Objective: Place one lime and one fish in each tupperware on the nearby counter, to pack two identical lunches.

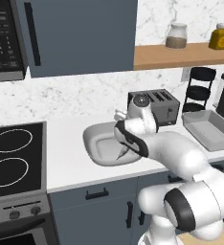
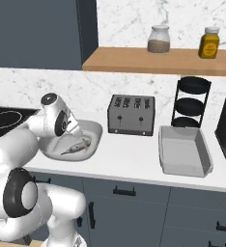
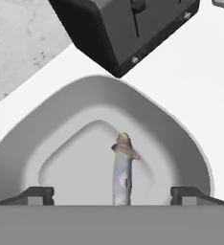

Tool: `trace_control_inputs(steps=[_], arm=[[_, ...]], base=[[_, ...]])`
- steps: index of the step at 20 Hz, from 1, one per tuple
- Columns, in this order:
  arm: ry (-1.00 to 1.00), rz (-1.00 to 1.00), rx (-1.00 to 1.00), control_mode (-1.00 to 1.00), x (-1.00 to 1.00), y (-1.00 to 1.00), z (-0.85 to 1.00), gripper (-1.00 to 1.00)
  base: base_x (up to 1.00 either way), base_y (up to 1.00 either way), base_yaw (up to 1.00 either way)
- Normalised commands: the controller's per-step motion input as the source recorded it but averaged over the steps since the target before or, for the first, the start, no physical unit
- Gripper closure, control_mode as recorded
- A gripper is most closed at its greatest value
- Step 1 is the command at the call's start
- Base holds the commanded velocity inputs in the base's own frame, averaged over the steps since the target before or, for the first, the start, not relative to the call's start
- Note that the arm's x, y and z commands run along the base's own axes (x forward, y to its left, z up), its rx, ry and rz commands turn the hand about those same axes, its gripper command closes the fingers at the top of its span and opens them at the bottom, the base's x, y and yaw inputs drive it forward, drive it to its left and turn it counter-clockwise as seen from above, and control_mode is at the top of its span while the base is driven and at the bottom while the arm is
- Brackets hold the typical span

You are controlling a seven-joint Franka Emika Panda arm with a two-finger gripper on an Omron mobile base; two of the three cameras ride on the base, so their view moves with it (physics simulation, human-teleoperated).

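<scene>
gripper [image 3: 112,194]: fingers spread wide, one dark tip at each side of the hand view's bottom edge, nothing pinched between them. It hangs right over the white tub.
fish [image 3: 122,172]: lying in the middle of the white tub's floor, running lengthwise between the two fingertips but not touching either one as far as I can see. Also visible from the right base view [image 2: 76,146] as a pale sliver just beside the wrist.
white tub [image 1: 92,136]: rounded corners, sits on the counter to the left of the toaster, and the arm leans over its right part.
counter [image 1: 68,158]: white top, with the stove at its left end.
stove [image 1: 13,158]: black glass, two ring burners showing.
toaster [image 2: 131,115]: dark, slotted, just right of the white tub and a little further back, against the marble wall.
grey tub [image 2: 184,149]: further right on the counter, well apart from the white one.
black rack [image 2: 192,101]: tiered, standing behind the grey tub.
shelf [image 2: 148,60]: wooden, up on the wall, carrying two jars.
</scene>
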Motion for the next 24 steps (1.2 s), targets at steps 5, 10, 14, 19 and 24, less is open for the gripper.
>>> trace_control_inputs(steps=[5,10,14,19,24], arm=[[-0.39,0.12,0.00,-1.00,-1.00,-0.48,0.97,-1.00],[-0.30,0.13,-0.04,-1.00,-1.00,-0.19,0.96,-1.00],[-0.02,0.11,0.00,1.00,-0.75,-0.06,0.74,-1.00],[0.00,0.00,0.00,1.00,0.00,0.00,0.00,-1.00],[0.00,0.00,0.00,1.00,0.00,0.00,0.00,-1.00]], base=[[0.00,0.00,0.00],[0.00,0.00,0.00],[-0.25,-0.04,0.02],[-1.00,-0.38,-0.01],[-1.00,-0.87,-0.12]])
